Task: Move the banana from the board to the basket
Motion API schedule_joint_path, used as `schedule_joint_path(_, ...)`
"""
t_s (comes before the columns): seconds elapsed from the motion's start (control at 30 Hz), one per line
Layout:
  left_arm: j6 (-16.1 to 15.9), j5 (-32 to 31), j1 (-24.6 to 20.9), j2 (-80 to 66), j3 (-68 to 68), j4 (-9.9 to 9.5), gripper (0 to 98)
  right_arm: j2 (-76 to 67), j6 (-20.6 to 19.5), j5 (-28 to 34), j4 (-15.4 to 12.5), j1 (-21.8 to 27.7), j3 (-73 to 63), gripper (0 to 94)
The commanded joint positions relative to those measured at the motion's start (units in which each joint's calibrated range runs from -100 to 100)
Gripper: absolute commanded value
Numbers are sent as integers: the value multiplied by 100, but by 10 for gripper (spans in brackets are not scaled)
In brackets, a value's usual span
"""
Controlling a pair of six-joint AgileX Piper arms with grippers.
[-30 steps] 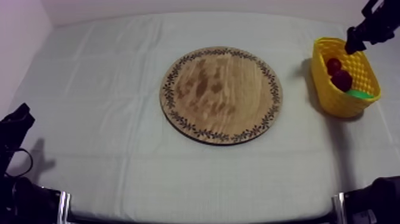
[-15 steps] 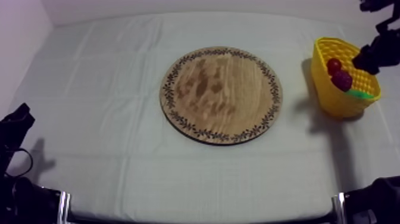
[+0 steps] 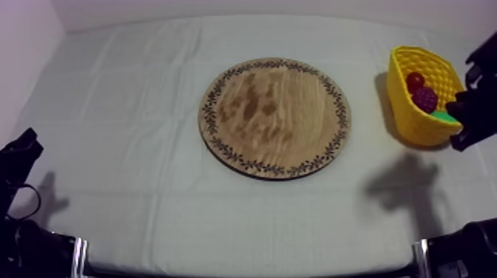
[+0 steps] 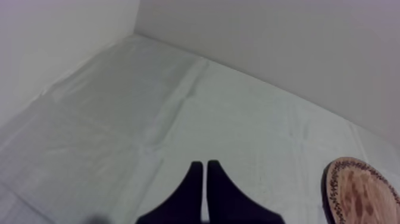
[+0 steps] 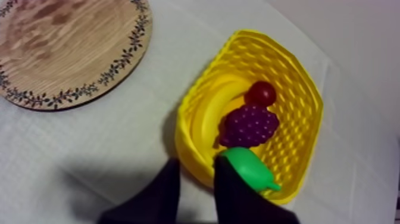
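The banana [image 5: 215,111] lies curved along the inside wall of the yellow basket [image 5: 280,71], beside a bunch of grapes [image 5: 249,125], a small red fruit [image 5: 260,93] and a green pear [image 5: 250,168]. My right gripper [image 5: 196,162] hangs above the basket's near rim, its fingers a little apart and holding nothing. From above, the basket [image 3: 403,89] stands at the table's right, with my right gripper [image 3: 460,126] at its right side. The round wooden board [image 3: 274,118] at the table's middle is bare. Low at the left sits my left gripper [image 3: 18,159], fingers [image 4: 202,190] together.
The right arm casts a shadow [image 3: 403,185] on the cloth in front of the basket. A wall runs along the table's far edge and its left side. Open cloth surrounds the board.
My right gripper has drawn back from over the basket's far rim to its right near side, and its fingers have come much closer together. The left arm has not moved.
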Motion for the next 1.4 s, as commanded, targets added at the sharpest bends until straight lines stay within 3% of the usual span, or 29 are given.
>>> schedule_joint_path(0.0, 1, 0, 1, 0, -1, -2, 1, -847, -7, -205, -31, -42, 532, 82)
schedule_joint_path(0.3, 1, 0, 1, 0, -1, -2, 1, -2439, -18, -1164, -210, -345, 2146, 11)
schedule_joint_path(0.47, 1, 0, 1, 0, -1, -2, 1, -3140, -409, -750, -62, -455, 2315, 9)
schedule_joint_path(0.63, 1, 0, 1, 0, 7, -2, 1, -3611, -689, -126, 12, -563, 2214, 71)
schedule_joint_path(0.93, 0, 0, 1, 0, 10, -2, 1, -3705, -573, -1038, 439, -601, 2602, 11)
schedule_joint_path(1.2, 0, 0, 1, 0, 10, -2, 1, -3708, -1133, -1148, 494, -608, 2652, 7)
schedule_joint_path(1.37, 0, 0, 1, 0, 10, -2, 1, -3709, -1227, -1152, 497, -608, 2658, 7)
